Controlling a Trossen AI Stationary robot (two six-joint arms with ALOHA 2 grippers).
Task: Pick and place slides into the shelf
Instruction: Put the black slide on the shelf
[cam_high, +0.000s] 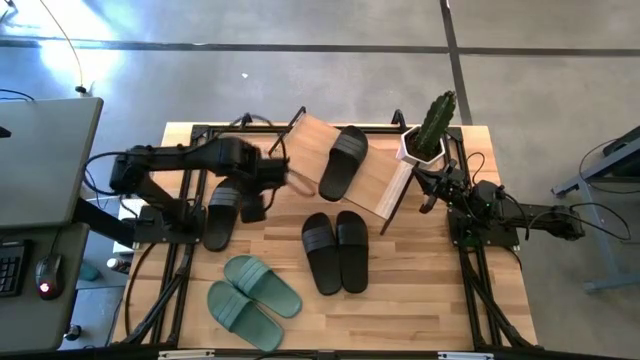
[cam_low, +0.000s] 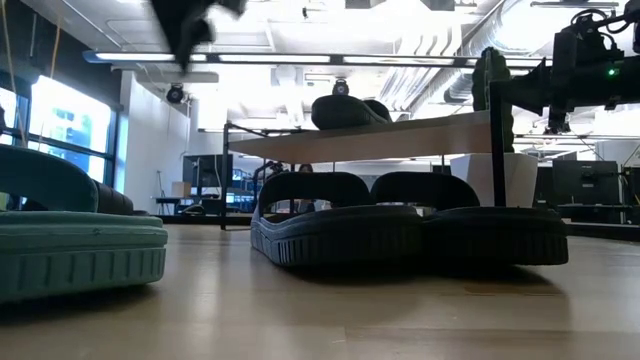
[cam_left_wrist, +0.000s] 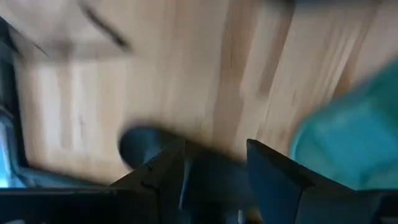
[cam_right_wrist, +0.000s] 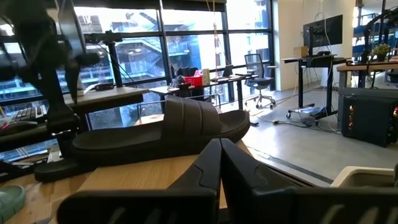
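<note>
Sage-green rubber slide pair (cam_high: 250, 300) nearest on the pale wooden counter (cam_high: 420, 290), matte black slide pair (cam_high: 335, 252) just behind, both waiting. Farther left, left claw (cam_left_wrist: 214, 168) fingers apart high above a lone black slide (cam_high: 218, 225), seemingly lining up a grasp. Farthest, plank-topped black-framed shelf (cam_high: 310, 140) already carrying one black slide (cam_high: 343, 162); right claw (cam_right_wrist: 219, 155) pressed together, parked clear beside it.

We see a light wooden table (cam_high: 420, 280) carrying everything. At its twelve o'clock edge stands the low shelf (cam_high: 385, 185), a tilted-looking plank on thin black legs, with one black slide (cam_high: 343, 160) lying on top. Beside it, toward two o'clock, sits a white pot with a cactus (cam_high: 432, 130). Near the centre a black pair (cam_high: 335, 250) lies side by side, touching. At seven o'clock rests the green pair (cam_high: 252, 300), and at nine o'clock another black slide (cam_high: 220, 215).
</note>
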